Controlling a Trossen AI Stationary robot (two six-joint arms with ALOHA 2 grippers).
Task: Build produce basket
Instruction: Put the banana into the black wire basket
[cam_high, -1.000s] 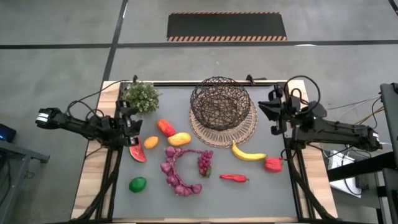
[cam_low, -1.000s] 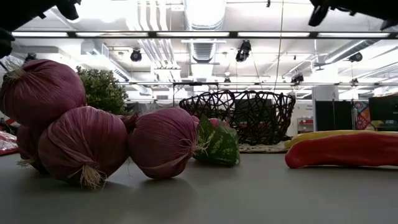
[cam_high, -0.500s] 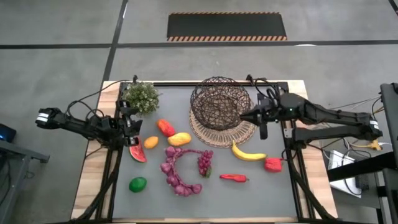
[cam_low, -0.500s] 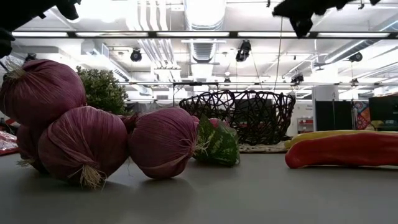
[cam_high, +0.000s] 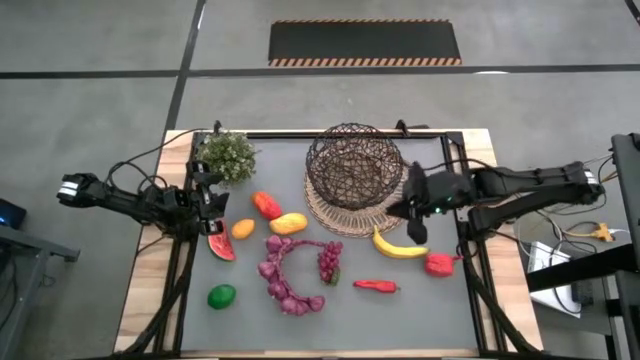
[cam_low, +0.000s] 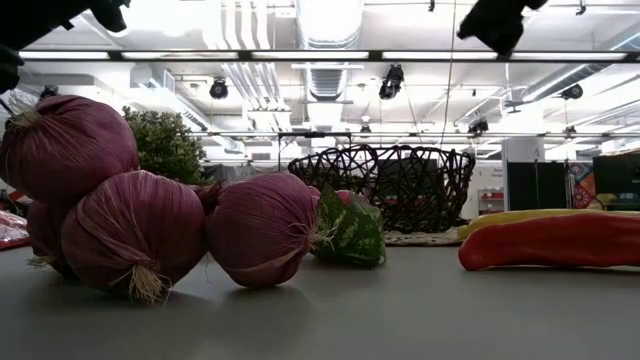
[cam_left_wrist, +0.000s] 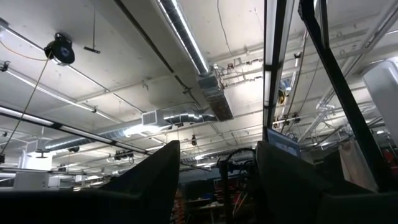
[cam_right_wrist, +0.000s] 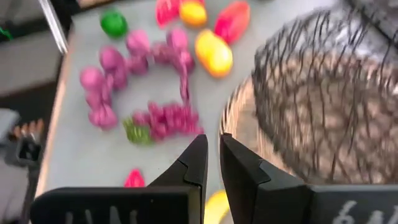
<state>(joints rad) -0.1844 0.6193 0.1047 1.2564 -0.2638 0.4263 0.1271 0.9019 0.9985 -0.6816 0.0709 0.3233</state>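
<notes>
The dark brown wire-mesh bowl basket (cam_high: 355, 165) sits on a flat round woven tan mat (cam_high: 391, 210) at the far middle of the grey tabletop (cam_high: 430, 310). The right gripper (cam_high: 413, 205) hovers above the mat's edge, beside the basket and just beyond the yellow toy banana (cam_high: 399, 246); its fingers (cam_right_wrist: 239, 168) stand nearly closed with a thin gap, holding nothing. The left gripper (cam_high: 212, 198) waits near the red watermelon slice (cam_high: 221, 246), fingers (cam_left_wrist: 158, 180) parted and empty.
</notes>
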